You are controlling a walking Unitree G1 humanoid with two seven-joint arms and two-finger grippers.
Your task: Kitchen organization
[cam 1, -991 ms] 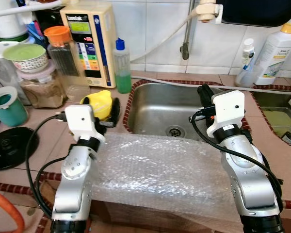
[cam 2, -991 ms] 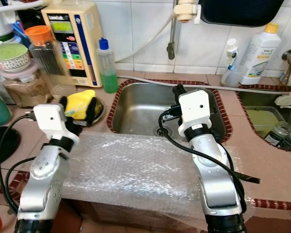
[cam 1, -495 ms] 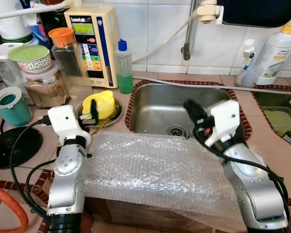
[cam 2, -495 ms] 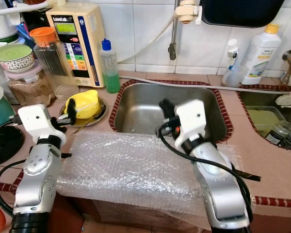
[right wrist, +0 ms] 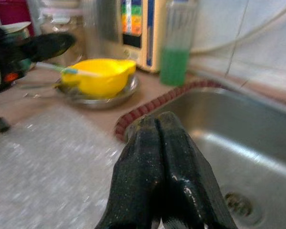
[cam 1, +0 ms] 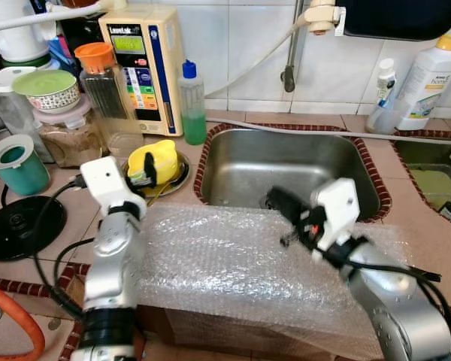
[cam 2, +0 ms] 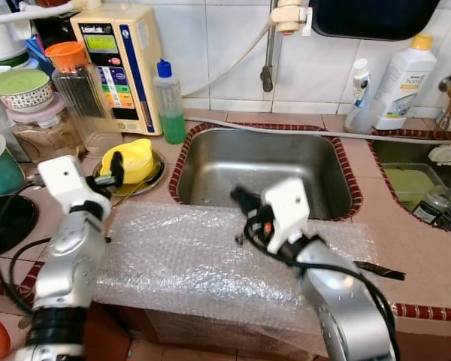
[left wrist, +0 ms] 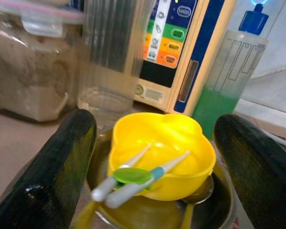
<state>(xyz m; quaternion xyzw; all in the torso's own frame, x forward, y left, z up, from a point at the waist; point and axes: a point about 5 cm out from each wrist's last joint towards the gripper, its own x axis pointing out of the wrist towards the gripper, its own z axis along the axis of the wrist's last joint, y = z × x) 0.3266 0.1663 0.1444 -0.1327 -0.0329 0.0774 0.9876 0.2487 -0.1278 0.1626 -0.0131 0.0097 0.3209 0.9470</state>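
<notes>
L gripper [left wrist: 152,157], jaws apart, flanks yellow bowl [left wrist: 164,152] w/ utensils, possibly toothbrushes. R gripper [right wrist: 158,143], jaws together, over bubble wrap [cam 1: 233,256] at sink [cam 1: 286,162] edge.

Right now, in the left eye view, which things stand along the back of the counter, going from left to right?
Teal plastic cup → orange-lidded clear glass jar → cream water purifier with coloured buttons → blue-capped bottle of green liquid → stainless steel sink → white detergent bottle with yellow cap.
</notes>
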